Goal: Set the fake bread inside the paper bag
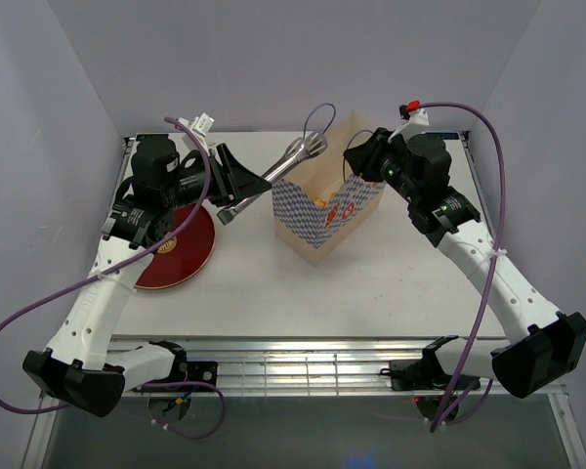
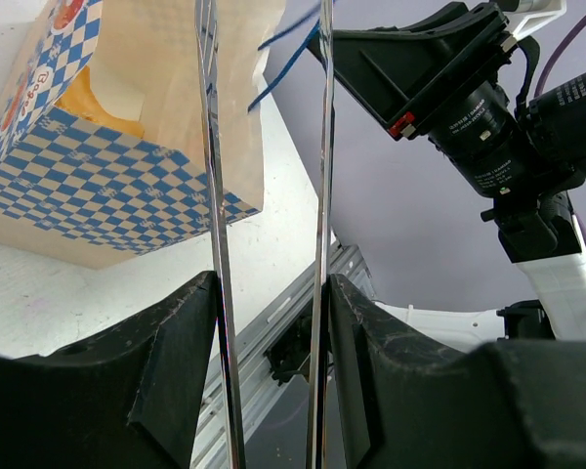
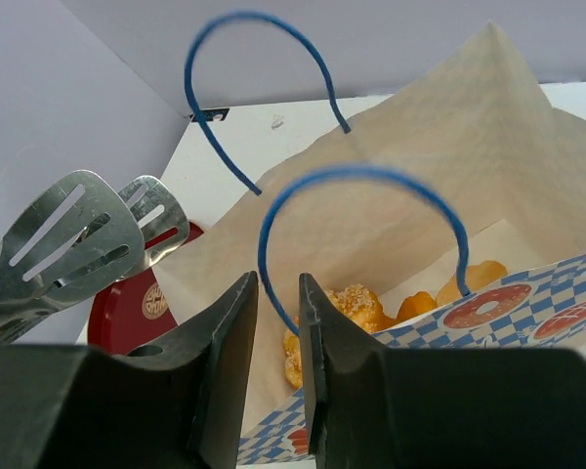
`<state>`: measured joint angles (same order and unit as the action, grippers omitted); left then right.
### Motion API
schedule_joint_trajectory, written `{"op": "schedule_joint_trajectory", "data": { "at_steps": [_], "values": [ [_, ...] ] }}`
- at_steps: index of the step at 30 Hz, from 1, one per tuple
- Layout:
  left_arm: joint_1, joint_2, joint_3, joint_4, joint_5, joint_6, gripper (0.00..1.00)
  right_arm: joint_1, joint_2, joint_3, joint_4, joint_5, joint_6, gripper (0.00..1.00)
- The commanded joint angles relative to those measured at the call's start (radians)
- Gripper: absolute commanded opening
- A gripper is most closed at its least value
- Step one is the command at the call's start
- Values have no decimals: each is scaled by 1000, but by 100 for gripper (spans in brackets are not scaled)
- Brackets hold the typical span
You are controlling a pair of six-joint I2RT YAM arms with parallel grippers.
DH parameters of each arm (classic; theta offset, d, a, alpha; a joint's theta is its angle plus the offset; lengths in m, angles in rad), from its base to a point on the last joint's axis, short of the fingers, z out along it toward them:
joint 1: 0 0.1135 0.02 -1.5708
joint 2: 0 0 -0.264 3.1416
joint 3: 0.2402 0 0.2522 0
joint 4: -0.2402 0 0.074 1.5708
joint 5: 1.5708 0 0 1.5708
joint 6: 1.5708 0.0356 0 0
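The paper bag stands open in the middle of the table, cream with a blue-white checked band. Fake bread lies inside it: a sugared golden piece and orange pieces. My left gripper is shut on long silver tongs, whose two blades run between its fingers. The tong tips hang empty left of the bag's mouth. My right gripper hovers over the bag's near rim with its fingers a narrow gap apart. The blue cord handle passes through that gap, unpinched.
A round dark-red plate lies on the table under my left arm, left of the bag, with no bread visible on it. The right arm's wrist camera sits close above the bag. A second blue handle rises on the bag's far side.
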<state>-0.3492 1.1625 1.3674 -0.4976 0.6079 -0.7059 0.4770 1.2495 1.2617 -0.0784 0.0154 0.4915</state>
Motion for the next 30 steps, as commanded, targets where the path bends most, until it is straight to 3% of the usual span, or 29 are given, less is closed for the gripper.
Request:
{"op": "schedule_joint_trajectory", "data": {
  "at_steps": [1,7,10,13,17,20,25,30],
  "values": [
    [-4,-41,27,1,-7,19,58,-6,-30,8,39,-5,4,30],
    [-4,-61,59,-30,-31,36,57,-6,-30,11,26,-38,2,31],
    [-4,-73,82,-65,-66,60,57,-8,-32,18,11,-45,-2,41],
    [-4,-86,104,-110,-123,92,57,-8,-35,30,-15,-57,-8,58],
    [-4,-119,125,-171,-253,140,57,-8,-30,64,-78,-86,-28,97],
    [-2,-150,119,-197,-377,184,57,-8,-30,96,-153,-109,-60,90],
    [-2,-195,35,-171,-537,230,57,-8,-85,96,-254,-126,-109,90],
    [-2,-244,-177,-12,-666,241,57,-8,-180,56,-334,-140,-148,90]
  ]
}}
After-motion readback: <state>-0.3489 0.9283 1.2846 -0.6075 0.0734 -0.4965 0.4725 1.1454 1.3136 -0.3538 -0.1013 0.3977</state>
